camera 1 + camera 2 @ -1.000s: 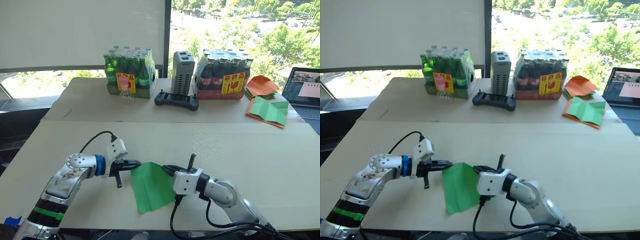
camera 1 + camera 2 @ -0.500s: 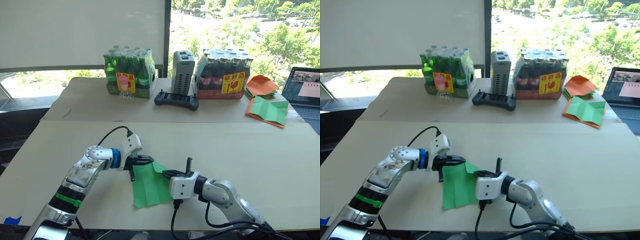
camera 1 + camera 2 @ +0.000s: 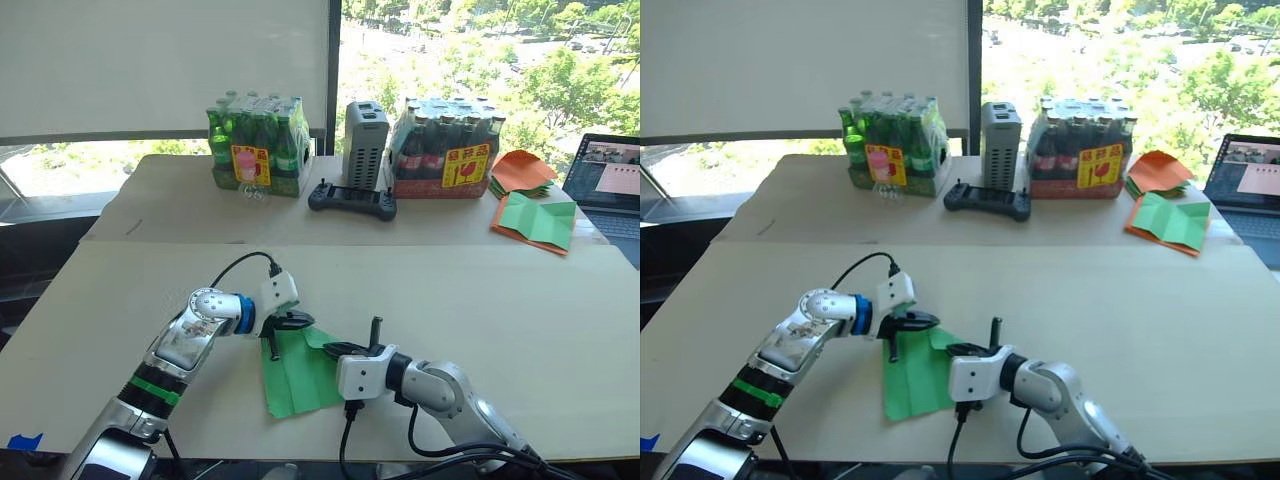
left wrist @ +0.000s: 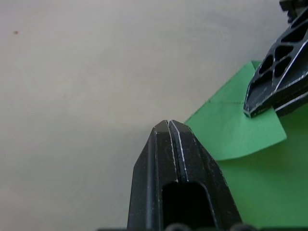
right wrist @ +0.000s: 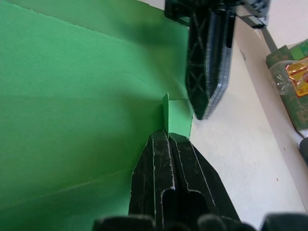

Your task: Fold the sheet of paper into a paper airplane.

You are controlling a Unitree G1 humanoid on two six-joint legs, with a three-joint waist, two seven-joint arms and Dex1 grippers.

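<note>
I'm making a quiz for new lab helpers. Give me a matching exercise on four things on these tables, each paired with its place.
Things:
1. sheet of paper
2. game controller
3. laptop
4. pack of green bottles

Places:
A. far right edge of the far table
B. near table, at the tips of both grippers
C. far table, left of the grey box
D. far table, in front of the grey box

Pairs: 1-B, 2-D, 3-A, 4-C

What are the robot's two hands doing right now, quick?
Left gripper: shut, fingers pressed together, nothing between them, tip at the edge of the sheet of paper.
Right gripper: shut on the sheet of paper, pinching a small raised flap.
</note>
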